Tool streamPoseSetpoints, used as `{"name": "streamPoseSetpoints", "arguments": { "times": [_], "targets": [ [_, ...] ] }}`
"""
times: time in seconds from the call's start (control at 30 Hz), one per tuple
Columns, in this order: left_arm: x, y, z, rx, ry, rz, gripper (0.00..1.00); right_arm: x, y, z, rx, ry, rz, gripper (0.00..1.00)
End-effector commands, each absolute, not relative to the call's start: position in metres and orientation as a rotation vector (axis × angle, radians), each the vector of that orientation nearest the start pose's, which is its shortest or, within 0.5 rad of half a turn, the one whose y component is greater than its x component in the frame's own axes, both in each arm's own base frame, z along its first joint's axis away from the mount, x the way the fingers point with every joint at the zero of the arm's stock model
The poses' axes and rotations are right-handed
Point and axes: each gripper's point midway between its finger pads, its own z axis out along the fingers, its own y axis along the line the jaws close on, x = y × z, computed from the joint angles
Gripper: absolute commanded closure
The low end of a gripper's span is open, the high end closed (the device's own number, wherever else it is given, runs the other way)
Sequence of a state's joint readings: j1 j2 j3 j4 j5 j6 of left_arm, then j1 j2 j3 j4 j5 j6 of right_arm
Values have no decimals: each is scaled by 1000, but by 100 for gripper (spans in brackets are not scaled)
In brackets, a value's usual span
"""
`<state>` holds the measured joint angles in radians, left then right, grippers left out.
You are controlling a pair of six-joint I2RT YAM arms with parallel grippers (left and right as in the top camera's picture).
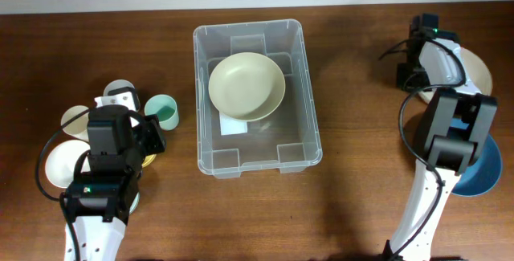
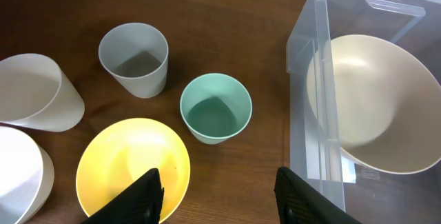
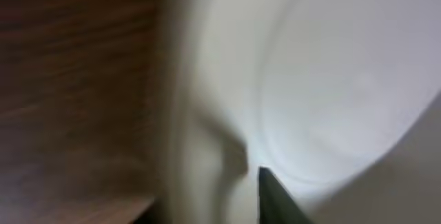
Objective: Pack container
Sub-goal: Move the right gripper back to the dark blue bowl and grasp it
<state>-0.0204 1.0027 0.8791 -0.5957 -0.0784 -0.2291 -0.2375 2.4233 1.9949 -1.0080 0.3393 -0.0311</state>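
Observation:
The clear container [image 1: 309,108] stands mid-table with a cream bowl [image 1: 246,86] tilted inside it over a white label [image 1: 233,126]. The container's wall [image 2: 306,114] and that bowl [image 2: 375,107] also show in the left wrist view. My left gripper [image 1: 152,136] is open and empty [image 2: 217,182], above a yellow bowl [image 2: 131,165], left of the container. My right gripper [image 1: 414,78] is at the left rim of a white bowl [image 1: 475,68] at the far right. In the blurred right wrist view the gripper [image 3: 207,196] straddles that rim [image 3: 331,93] and is nearly closed.
A teal cup [image 2: 216,107], a grey cup [image 2: 134,58], a white cup and a white bowl [image 2: 21,176] crowd the left side. A blue bowl [image 1: 486,173] lies under the right arm at the near right.

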Motion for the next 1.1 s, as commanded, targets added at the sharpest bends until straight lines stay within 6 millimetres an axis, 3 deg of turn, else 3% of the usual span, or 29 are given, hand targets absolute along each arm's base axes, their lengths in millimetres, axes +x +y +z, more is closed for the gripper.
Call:
{"name": "streamPoseSetpoints", "arguments": {
  "times": [0.0,0.03,0.13,0.23,0.3,0.37,0.43,0.47,0.53,0.57,0.63,0.67,0.7,0.73,0.93,1.07],
  "targets": [
    [316,4,213,-271,2251,-58,46,467,-178,-5,355,3003,-556,86],
    [316,4,213,-271,2251,-58,46,469,-177,-4,353,2998,-556,92],
    [316,4,213,-271,2251,-58,46,475,-178,4,356,2973,-557,96],
    [316,4,213,-271,2251,-58,46,485,-181,33,365,2917,-557,96],
    [316,4,213,-271,2251,-58,46,494,-183,63,376,2855,-557,96],
    [316,4,213,-271,2251,-58,46,505,-180,106,373,2771,-553,96],
    [316,4,213,-271,2251,-58,46,515,-160,165,321,2675,-497,96],
    [316,4,213,-271,2251,-58,46,517,-149,180,278,2657,-465,96],
    [316,4,213,-271,2251,-58,46,520,-115,218,173,2606,-371,96],
    [316,4,213,-271,2251,-58,46,519,-82,245,93,2567,-306,96],
    [316,4,213,-271,2251,-58,46,515,-37,269,-58,2529,-251,96],
    [316,4,213,-271,2251,-58,13,512,-16,277,-118,2511,-240,96],
    [316,4,213,-271,2251,-58,1,509,6,285,-176,2492,-223,96],
    [316,4,213,-271,2251,-58,1,506,36,291,-246,2471,-196,96],
    [316,4,213,-271,2252,-58,1,473,190,285,-711,2382,-79,96],
    [316,4,213,-271,2251,-57,1,441,270,265,-968,2326,-34,96]
  ]
}}
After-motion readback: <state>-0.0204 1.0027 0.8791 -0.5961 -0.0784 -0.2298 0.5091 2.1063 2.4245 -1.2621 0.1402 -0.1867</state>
